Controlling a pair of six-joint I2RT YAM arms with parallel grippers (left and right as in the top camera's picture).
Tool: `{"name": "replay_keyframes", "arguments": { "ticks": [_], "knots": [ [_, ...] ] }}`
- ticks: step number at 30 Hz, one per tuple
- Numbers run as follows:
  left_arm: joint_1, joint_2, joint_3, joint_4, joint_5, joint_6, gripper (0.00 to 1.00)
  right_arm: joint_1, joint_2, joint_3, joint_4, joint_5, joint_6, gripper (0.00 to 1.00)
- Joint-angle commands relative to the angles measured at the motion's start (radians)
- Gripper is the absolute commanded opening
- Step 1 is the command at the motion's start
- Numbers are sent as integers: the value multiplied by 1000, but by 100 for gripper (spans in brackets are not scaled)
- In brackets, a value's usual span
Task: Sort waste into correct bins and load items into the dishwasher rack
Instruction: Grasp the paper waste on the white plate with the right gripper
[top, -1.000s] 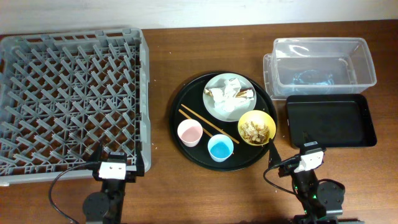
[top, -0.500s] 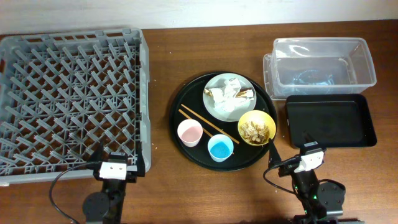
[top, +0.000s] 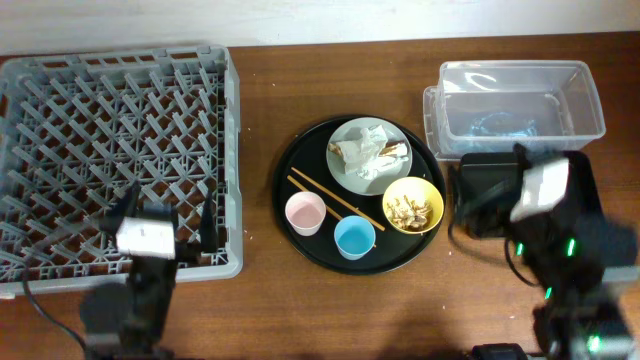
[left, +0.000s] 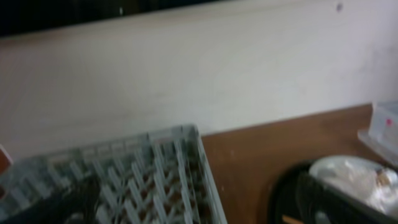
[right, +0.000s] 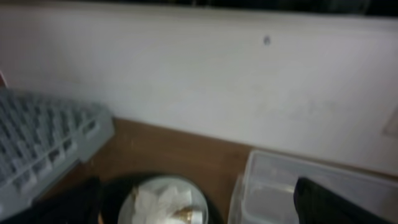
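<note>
The grey dishwasher rack (top: 100, 150) fills the left. On the round black serving tray (top: 300, 165) sit the pale plate (top: 345, 170) with crumpled white and brown wrappers (top: 368, 150), the yellow bowl (top: 413, 205) holding beige scraps, a pink cup (top: 306, 213), a blue cup (top: 354, 237) and two chopsticks (top: 335, 197). The clear tub (top: 520, 105) is at the back right. The black bin tray (top: 590, 178) is mostly hidden under my right arm (top: 540, 190). My left arm (top: 145, 237) hangs over the rack's front edge. My left gripper (left: 193, 205) and right gripper (right: 198, 199) are open and empty.
A white wall runs behind the table in both wrist views. The left wrist view shows the rack's corner (left: 143, 174) and the plate (left: 354, 177). The right wrist view shows the plate (right: 161, 199) and the tub (right: 280, 186). Bare wood lies between rack and serving tray.
Both arms have risen from the table's front edge and swung towards the back. The right arm now covers the black bin tray and the left overlaps the rack. The objects have not moved.
</note>
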Motion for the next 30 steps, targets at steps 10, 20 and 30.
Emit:
{"name": "replay_keyframes", "arguments": {
  "ticks": [10,20,30],
  "knots": [
    [4,716,408,-187,-15,20,99,259,1020,1057,-595,-150,56,98],
    [4,692,530,-377,-311,-360,99,355,1259,1044,-732,459,964,98],
    [4,715,554,-492,-357,-377,99,438,1492,1042,-677,416,1036,99]
  ]
}}
